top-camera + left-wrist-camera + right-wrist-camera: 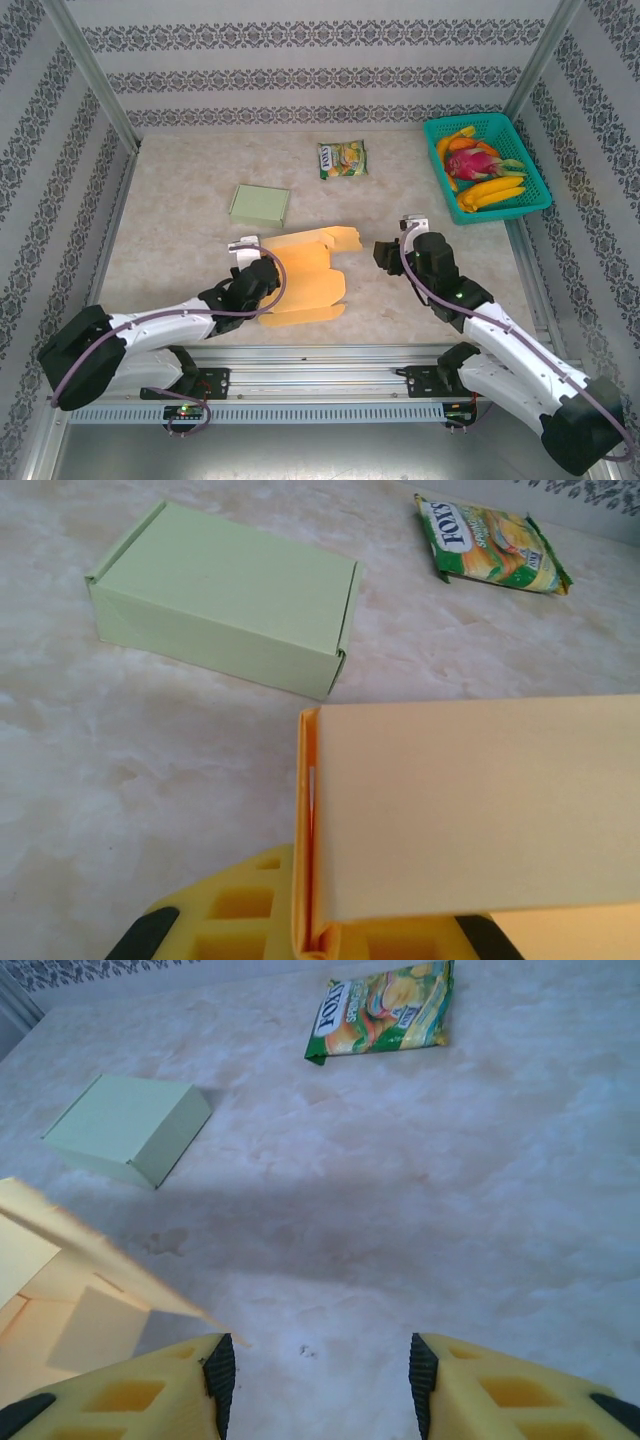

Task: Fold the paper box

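Observation:
The paper box (305,275) is a pale orange cardboard blank, partly folded, lying on the table between the two arms. My left gripper (262,283) is shut on its left edge. In the left wrist view a folded double wall of the paper box (470,800) stands pinched in the left gripper (315,930), with a panel spreading to the right. My right gripper (383,255) hovers just right of the box, open and holding nothing. From the right wrist, the right gripper (315,1365) shows bare table between its fingers, and a raised flap of the paper box (60,1270) ends beside the left fingertip (218,1370).
A finished light green box (260,205) sits behind the orange one. A green snack packet (342,158) lies further back. A teal basket (537,180) of fruit stands at the back right. Patterned walls enclose the table.

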`<state>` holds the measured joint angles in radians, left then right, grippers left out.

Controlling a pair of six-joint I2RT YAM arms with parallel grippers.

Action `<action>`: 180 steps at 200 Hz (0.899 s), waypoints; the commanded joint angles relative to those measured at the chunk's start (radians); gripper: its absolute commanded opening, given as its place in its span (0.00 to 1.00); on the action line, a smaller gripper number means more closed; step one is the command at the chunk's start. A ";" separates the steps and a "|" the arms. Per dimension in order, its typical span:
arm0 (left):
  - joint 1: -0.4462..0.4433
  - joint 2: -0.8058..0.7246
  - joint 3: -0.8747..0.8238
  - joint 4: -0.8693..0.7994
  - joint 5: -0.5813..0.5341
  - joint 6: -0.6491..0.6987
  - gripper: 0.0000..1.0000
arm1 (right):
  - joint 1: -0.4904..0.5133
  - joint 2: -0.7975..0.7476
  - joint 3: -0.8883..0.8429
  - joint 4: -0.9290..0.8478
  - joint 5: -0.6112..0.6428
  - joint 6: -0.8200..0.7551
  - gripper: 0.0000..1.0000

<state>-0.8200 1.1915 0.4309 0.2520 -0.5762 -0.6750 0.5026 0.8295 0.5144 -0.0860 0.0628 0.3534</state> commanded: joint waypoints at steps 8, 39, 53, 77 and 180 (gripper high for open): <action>0.017 -0.029 -0.031 0.115 0.072 0.092 0.00 | -0.016 0.026 -0.015 0.062 -0.102 -0.113 0.51; 0.019 -0.038 -0.064 0.192 0.122 0.144 0.00 | -0.016 0.099 0.003 0.105 -0.189 -0.186 0.51; 0.019 -0.048 -0.080 0.211 0.128 0.157 0.00 | -0.015 0.110 0.006 0.105 -0.197 -0.195 0.51; 0.023 -0.073 -0.093 0.202 0.121 0.164 0.00 | -0.005 0.118 -0.013 0.156 -0.269 -0.199 0.50; 0.038 -0.087 -0.080 0.187 0.175 0.152 0.00 | 0.156 0.244 0.045 0.197 -0.384 -0.255 0.51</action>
<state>-0.7887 1.1149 0.3431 0.3897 -0.4603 -0.5457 0.6437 1.0523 0.5236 0.0586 -0.3000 0.1204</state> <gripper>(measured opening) 0.099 0.512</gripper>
